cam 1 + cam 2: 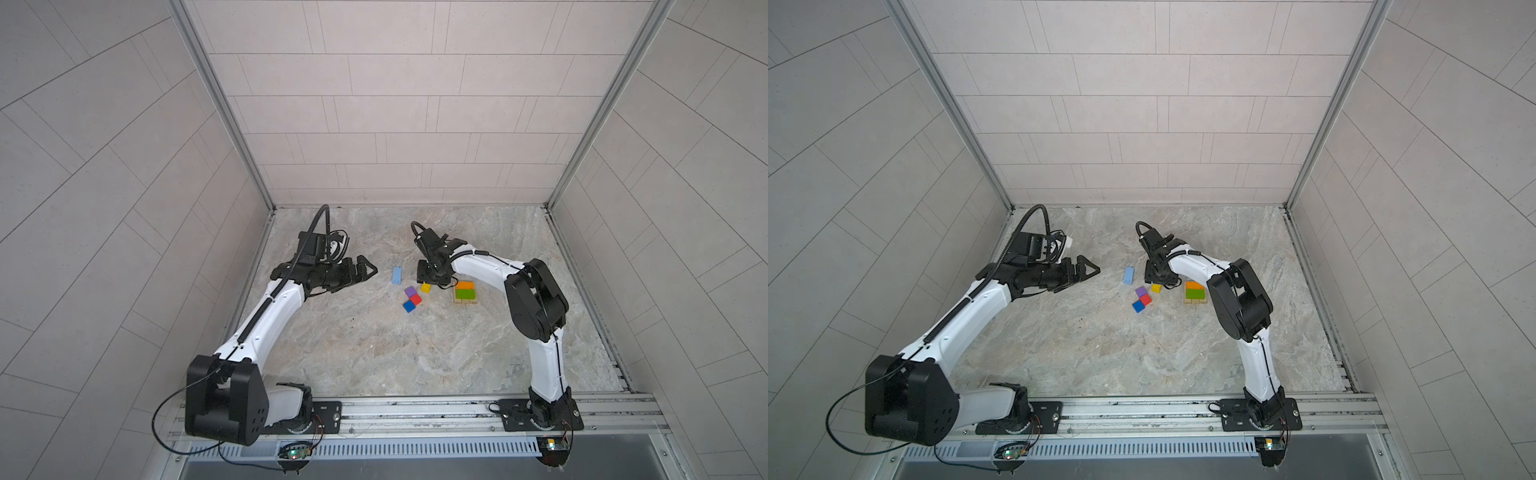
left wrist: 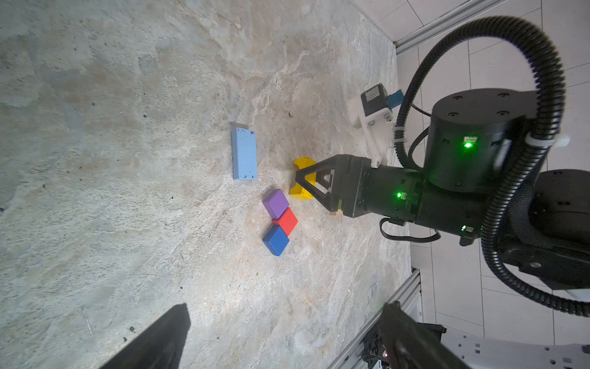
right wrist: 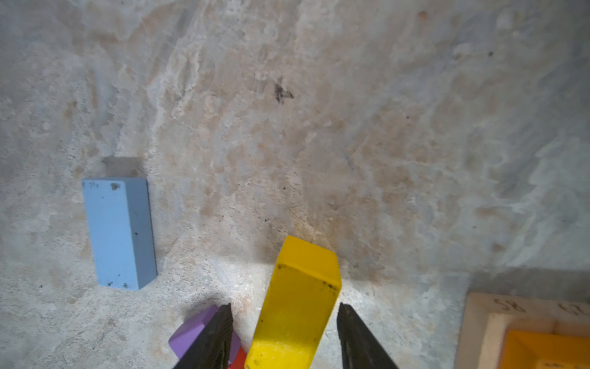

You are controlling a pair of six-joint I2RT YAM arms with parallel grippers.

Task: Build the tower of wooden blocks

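While right end effector [image 3: 284,305] straddles yellow block [image 3: 297,287], jaws apart | left end effector [image 2: 286,307] spread wide

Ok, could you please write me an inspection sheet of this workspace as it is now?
Surface: marbled tabletop with small dark specks; no spill seen.
Job's things: tower started, with the orange block and green block side by side on the tan blocks. Loose on the surface: yellow block, light-blue block, and the purple cube, red cube and blue cube packed together.
Clutter: nothing seen.
Grippers: left gripper open, apart from all blocks. Right gripper open, one finger on each side of the yellow block, with gaps showing.
Cables: corrugated conduit on the arms; a loose black wire loops at the left base.
Surroundings: tiled walls, metal front rail.
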